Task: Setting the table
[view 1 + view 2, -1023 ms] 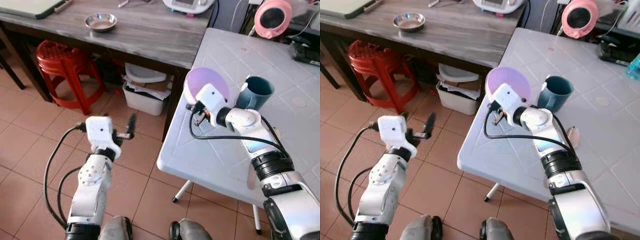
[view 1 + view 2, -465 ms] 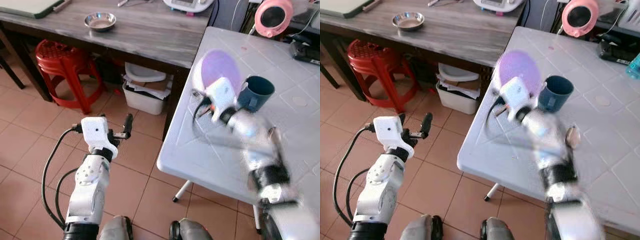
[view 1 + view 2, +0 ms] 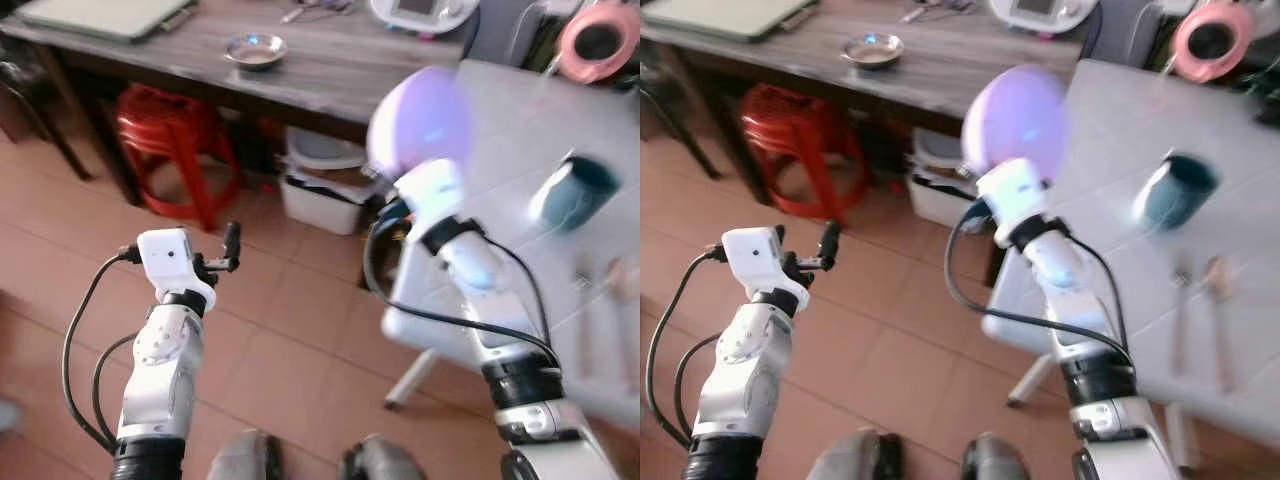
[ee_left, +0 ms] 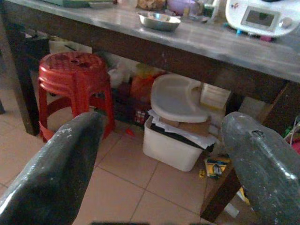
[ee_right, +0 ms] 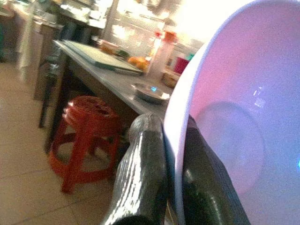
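A lilac bowl (image 3: 420,120) stands on edge in the air, over the left edge of the white table (image 3: 520,110). My right gripper (image 5: 171,159) is shut on the bowl's rim (image 5: 174,140), one black finger (image 5: 143,173) on each side. A teal mug (image 3: 572,192) stands on the white table, with a spoon (image 3: 1220,290) and another utensil (image 3: 1180,300) nearer me. My left gripper (image 3: 232,250) hangs open over the tiled floor with nothing between its fingers (image 4: 61,168). The head views are blurred.
A dark wooden table (image 3: 330,70) runs across the back with a steel bowl (image 3: 255,50) on it. Under it stand a red stool (image 3: 170,135) and a white bin (image 3: 325,190). A pink fan (image 3: 600,35) sits at the white table's far end.
The right arm has lifted the bowl up and to the left, away from the mug. The camera has turned left, shifting the whole scene right. The left gripper stays open.
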### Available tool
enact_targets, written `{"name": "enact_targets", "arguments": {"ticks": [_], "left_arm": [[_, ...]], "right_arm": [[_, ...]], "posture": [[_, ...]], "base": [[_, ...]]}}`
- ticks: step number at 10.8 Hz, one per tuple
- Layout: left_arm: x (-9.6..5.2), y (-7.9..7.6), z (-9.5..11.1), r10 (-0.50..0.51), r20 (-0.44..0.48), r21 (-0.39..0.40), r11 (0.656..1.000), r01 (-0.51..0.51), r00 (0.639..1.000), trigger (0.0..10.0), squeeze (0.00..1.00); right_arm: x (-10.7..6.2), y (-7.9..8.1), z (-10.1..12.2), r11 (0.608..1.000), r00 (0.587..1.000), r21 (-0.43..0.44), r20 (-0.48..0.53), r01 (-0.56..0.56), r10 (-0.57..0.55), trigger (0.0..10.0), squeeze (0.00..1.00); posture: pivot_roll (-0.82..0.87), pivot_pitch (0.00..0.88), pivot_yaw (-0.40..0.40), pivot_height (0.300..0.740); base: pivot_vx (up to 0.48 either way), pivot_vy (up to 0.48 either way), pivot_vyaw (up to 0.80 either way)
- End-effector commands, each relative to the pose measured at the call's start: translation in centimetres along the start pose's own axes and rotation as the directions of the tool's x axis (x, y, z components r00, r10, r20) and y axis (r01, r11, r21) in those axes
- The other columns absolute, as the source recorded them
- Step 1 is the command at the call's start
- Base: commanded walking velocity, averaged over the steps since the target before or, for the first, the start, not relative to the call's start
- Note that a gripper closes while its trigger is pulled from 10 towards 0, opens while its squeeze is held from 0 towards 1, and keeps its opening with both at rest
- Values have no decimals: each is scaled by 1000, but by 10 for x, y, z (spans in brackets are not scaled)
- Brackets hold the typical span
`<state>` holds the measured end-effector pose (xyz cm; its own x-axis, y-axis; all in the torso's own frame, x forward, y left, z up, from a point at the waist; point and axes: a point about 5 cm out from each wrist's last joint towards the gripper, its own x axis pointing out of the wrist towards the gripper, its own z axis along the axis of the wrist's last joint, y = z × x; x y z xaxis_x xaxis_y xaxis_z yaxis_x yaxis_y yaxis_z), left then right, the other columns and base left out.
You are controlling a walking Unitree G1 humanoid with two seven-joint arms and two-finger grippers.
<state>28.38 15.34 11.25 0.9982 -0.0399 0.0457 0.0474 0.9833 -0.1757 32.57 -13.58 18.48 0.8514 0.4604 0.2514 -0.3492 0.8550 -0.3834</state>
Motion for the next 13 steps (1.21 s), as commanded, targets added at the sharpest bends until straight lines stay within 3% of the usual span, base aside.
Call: {"name": "enact_targets", "arguments": {"ticks": [1, 4, 6, 8, 10, 12, 13], "left_arm": [[0, 2, 3, 17, 17, 38, 999, -17, 1000, 10000, 0], [-9, 6, 0, 51, 27, 80, 995, -53, 998, 10000, 0], [-13, 1, -5, 24, 5, 83, 996, -25, 1000, 10000, 0], [-2, -5, 4, 19, 41, 72, 997, -22, 999, 10000, 0], [-2, -6, 5, 18, 49, 76, 997, -22, 999, 10000, 0], [-5, -8, 3, 21, 48, 78, 997, -25, 999, 10000, 0], [-5, -8, 2, 25, 46, 73, 997, -28, 999, 10000, 0]], "right_arm": [[-3, -1, 3, 999, 999, 21, 13, 33, -33, 10000, 0], [-20, 6, -6, 983, 986, 81, -50, 165, -162, 10000, 0], [-26, 17, -10, 980, 984, 111, -80, 167, -159, 10000, 0], [-20, 14, -3, 977, 979, 79, -75, 197, -191, 10000, 0], [-22, 9, -7, 966, 966, 83, -111, 244, -234, 10000, 0], [-29, 8, -16, 960, 948, 3, -158, 279, -275, 10000, 0], [-31, 7, -19, 954, 939, 9, -180, 298, -292, 10000, 0]], "posture": [[-17, 29, -4, 740], [-16, 5, -3, 740], [-24, 9, 6, 740], [-40, 17, 14, 740], [-36, 19, 7, 740], [-37, 21, -2, 740], [-39, 25, -3, 740]], "base": [[0, 480, 0], [104, 440, 0], [480, 0, 0], [480, 0, 0], [480, 0, 0], [480, 0, 0], [480, 0, 0]]}}
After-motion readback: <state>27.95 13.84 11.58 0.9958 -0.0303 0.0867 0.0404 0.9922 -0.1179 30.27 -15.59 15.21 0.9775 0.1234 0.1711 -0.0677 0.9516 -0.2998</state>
